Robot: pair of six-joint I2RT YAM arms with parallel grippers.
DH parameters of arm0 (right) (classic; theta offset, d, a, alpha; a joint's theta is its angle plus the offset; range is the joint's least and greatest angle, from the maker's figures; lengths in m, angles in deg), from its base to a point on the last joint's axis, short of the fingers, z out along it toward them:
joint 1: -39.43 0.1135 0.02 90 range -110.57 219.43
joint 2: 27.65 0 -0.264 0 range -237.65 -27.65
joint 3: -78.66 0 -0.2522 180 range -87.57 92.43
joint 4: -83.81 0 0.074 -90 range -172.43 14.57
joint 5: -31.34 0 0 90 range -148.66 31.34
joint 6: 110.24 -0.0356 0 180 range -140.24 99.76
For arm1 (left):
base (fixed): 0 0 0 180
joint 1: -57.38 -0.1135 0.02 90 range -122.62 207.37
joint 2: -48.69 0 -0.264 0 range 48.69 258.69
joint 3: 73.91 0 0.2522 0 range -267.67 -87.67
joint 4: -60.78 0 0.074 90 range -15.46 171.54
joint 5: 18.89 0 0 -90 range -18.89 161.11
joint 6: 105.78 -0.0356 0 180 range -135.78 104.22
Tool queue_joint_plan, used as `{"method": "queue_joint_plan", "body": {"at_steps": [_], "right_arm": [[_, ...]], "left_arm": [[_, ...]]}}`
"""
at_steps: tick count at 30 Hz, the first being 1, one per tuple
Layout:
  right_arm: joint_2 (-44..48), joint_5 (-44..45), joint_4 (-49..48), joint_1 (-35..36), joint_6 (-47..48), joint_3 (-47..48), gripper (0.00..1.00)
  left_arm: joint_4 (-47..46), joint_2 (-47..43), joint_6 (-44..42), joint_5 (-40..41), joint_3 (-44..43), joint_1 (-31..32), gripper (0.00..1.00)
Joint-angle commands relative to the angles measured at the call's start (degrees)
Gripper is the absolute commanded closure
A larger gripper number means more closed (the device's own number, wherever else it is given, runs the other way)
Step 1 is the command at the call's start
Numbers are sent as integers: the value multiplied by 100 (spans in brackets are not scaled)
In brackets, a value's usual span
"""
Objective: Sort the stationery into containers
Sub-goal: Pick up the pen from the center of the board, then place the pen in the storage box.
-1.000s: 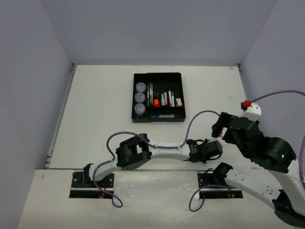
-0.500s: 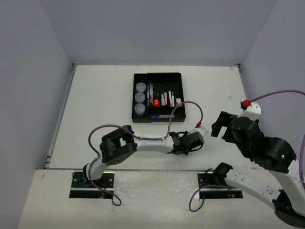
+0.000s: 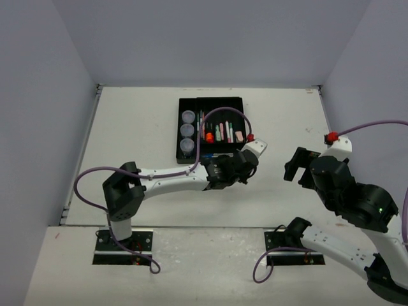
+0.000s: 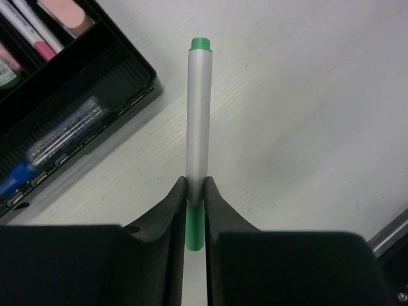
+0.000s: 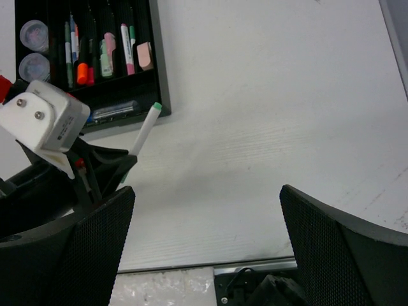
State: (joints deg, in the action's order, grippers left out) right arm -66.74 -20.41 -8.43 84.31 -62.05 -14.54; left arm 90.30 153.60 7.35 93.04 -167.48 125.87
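Observation:
My left gripper is shut on a silver marker with green ends, holding it near its rear end well above the table. The marker's tip points at the near right corner of the black tray. In the top view the left gripper sits at that corner of the tray. The tray holds three pots, several pens and markers, a pink eraser and a clear pen in its wide slot. My right gripper is open and empty, off to the right.
A purple cable loops from the left wrist over the tray. Grey walls close the table on three sides. The arms' base plates line the front edge. The right arm's body fills the near right.
The left arm has swung its gripper from near the front edge up and left to the tray's near right corner, its elbow moving left. The right arm stays put.

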Motion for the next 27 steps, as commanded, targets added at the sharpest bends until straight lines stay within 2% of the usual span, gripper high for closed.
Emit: {"method": "queue_joint_plan", "body": {"at_steps": [1, 4, 10, 17, 27], "right_arm": [[-63, 242, -276, 12, 88, -28, 1], [-76, 179, -416, 12, 129, -134, 1], [-116, 10, -540, 4, 177, -344, 1], [-97, -239, -660, 4, 270, -516, 1], [95, -257, -633, 12, 349, -677, 1]], "left_arm": [[178, 1, 424, 310, -480, -590, 100], [230, 186, 798, 160, -730, -1052, 100], [-249, 618, 1125, -455, -1285, -1751, 100], [-564, 1545, 1204, -811, -2031, -2056, 100], [-1347, 1699, 1318, -304, -1977, -2227, 100]]}}
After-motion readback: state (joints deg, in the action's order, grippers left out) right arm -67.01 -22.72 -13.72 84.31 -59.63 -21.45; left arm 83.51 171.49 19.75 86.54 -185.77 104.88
